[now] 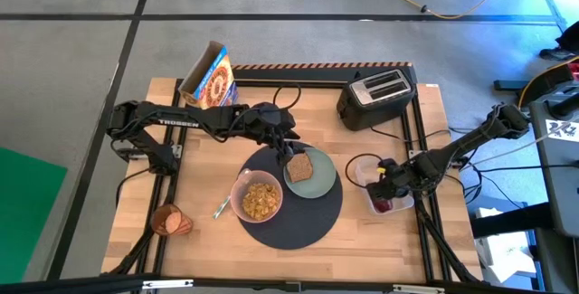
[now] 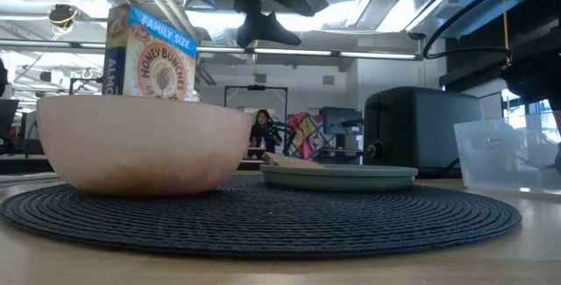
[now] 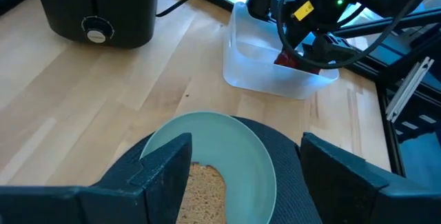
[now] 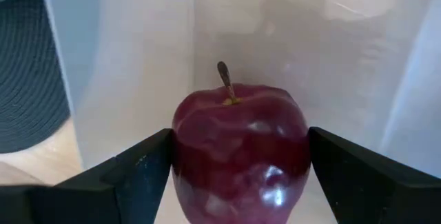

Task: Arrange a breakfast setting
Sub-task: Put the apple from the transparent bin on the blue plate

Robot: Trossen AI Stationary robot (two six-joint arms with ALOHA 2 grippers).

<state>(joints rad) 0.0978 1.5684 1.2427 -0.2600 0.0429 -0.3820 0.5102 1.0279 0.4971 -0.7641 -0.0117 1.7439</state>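
Observation:
A round dark-grey mat (image 1: 303, 226) bears a pink bowl (image 1: 260, 199) of cereal and a pale-green plate (image 1: 317, 178) with a toast slice (image 1: 298, 165) lying flat on it. My left gripper (image 1: 288, 147) hovers open above the toast (image 3: 204, 191), well clear of it, with one finger on either side of it in the left wrist view. My right gripper (image 1: 384, 191) reaches into a clear plastic tub (image 1: 384, 178) and is shut on a red fruit (image 4: 238, 151). A metal spoon (image 1: 221, 208) lies on the table left of the mat. A small amber cup (image 1: 170, 222) lies on its side at the near left. My right gripper pinches the red fruit by two opposite sides (image 4: 182, 156) between its two fingers, inside the tub. The fingers slant down into the tub from the table's right. The fruit's stem (image 4: 225, 80) points up. Whether the fruit rests on the tub's floor, I cannot tell.
A black toaster (image 1: 378, 97) stands at the far right, its cord running along the table. A cereal box (image 1: 210, 79) stands at the far left. Black rails run along the table's right and far edges. Bare wood lies left of the mat.

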